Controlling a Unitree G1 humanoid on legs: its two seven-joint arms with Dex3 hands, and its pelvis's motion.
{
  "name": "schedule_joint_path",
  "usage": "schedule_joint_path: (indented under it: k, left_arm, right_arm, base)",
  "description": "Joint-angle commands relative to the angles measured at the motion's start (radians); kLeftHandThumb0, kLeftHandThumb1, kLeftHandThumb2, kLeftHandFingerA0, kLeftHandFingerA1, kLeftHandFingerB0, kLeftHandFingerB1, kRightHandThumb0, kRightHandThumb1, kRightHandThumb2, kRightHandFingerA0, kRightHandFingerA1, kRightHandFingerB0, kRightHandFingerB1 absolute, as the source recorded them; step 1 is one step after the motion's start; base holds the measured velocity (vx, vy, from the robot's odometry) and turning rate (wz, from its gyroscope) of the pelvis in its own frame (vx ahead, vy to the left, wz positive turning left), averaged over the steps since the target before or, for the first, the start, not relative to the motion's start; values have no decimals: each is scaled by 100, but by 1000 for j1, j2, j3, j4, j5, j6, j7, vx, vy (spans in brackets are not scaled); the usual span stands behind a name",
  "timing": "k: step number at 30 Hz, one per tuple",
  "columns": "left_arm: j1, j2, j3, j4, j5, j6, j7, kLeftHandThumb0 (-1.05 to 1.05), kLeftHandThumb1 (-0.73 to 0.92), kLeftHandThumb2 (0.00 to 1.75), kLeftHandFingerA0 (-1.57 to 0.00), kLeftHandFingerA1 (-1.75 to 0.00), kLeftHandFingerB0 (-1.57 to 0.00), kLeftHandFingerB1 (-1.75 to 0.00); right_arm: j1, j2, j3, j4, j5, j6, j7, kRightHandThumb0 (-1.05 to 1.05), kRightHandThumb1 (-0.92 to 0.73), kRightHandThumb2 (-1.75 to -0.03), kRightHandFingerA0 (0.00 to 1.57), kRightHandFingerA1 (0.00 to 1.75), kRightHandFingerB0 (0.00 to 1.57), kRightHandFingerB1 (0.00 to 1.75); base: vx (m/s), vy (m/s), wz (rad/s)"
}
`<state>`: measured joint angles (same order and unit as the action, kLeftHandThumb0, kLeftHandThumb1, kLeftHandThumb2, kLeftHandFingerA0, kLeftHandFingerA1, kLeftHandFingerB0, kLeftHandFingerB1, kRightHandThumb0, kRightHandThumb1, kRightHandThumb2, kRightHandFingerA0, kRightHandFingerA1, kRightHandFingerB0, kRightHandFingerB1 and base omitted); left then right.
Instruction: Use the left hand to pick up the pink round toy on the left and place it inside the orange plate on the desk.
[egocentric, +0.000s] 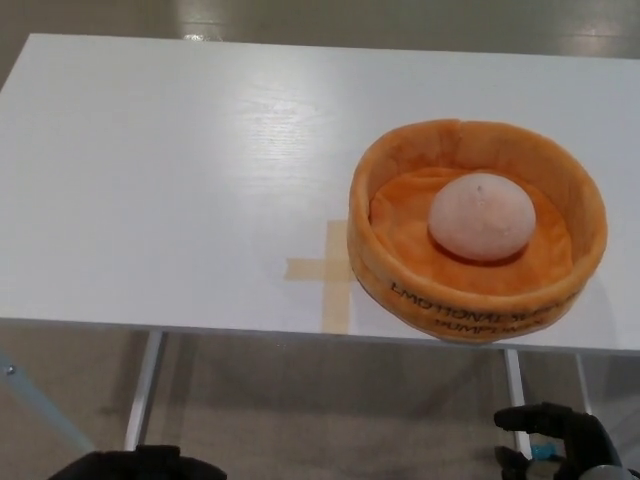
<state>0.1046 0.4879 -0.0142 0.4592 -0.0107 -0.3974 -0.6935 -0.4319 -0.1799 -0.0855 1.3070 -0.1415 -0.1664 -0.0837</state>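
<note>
bright, even | glare: desk (270, 110) top | soft shadows | sharp focus

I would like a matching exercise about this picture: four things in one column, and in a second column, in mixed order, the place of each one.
Things:
1. pink round toy
2. orange plate
3. tape cross
4. right hand

Places:
A. on the white table, just left of the plate
B. below the table's near edge, at the lower right
C. inside the plate
D. on the right part of the table

Pairs: 1-C, 2-D, 3-A, 4-B
</note>
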Motion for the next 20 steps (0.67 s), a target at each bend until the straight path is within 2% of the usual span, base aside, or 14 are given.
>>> schedule_joint_path:
  k: [1, 3, 5, 9, 11, 15, 16, 20]
  left_arm:
    - [-151, -89, -46, 315, 216, 4, 421, -10, 68, 62, -38, -40, -43, -35]
    - [-157, -91, -47, 328, 216, 2, 427, -10, 68, 62, -38, -40, -43, -35]
    - [-207, -119, -55, 420, 228, 22, 505, -18, 58, 62, -42, -42, -44, -37]
    - [-265, -143, -59, 526, 231, 58, 577, -25, 53, 64, -39, -43, -42, -39]
    - [-293, -152, -58, 586, 229, 71, 623, -24, 56, 57, -39, -38, -44, -35]
    - [-318, -161, -52, 642, 220, 87, 666, -25, 56, 57, -38, -37, -45, -35]
    - [-331, -166, -43, 672, 209, 101, 688, -24, 57, 57, -29, -35, -41, -34]
    - [-350, -172, -25, 720, 189, 137, 729, -25, 57, 57, -30, -40, -39, -33]
  right_arm:
    - [33, 0, 3, 7, 3, 2, 6, -14, -59, -58, 68, 93, 60, 78]
    - [33, 0, 4, 7, 2, 3, 5, -14, -59, -58, 68, 93, 60, 78]
    - [37, 2, -1, 7, 8, -2, 11, -13, -60, -57, 66, 93, 60, 79]
    - [38, 3, 1, 9, 6, 0, 11, -13, -59, -57, 66, 92, 61, 79]
    - [40, 4, -2, 9, 9, 1, 12, -13, -59, -57, 67, 94, 61, 79]
    - [42, 4, -3, 9, 10, -5, 14, -13, -59, -57, 67, 95, 61, 80]
    - [42, 4, -2, 9, 9, -5, 12, -13, -59, -57, 67, 98, 63, 81]
    - [35, 2, 1, 10, 5, 7, 6, -13, -59, -57, 68, 94, 61, 78]
  base:
    - [0, 0, 0]
    - [0, 0, 0]
    - [0, 0, 0]
    - [0, 0, 0]
    - [0, 0, 0]
    - [0, 0, 0]
    - [0, 0, 0]
    - [0, 0, 0]
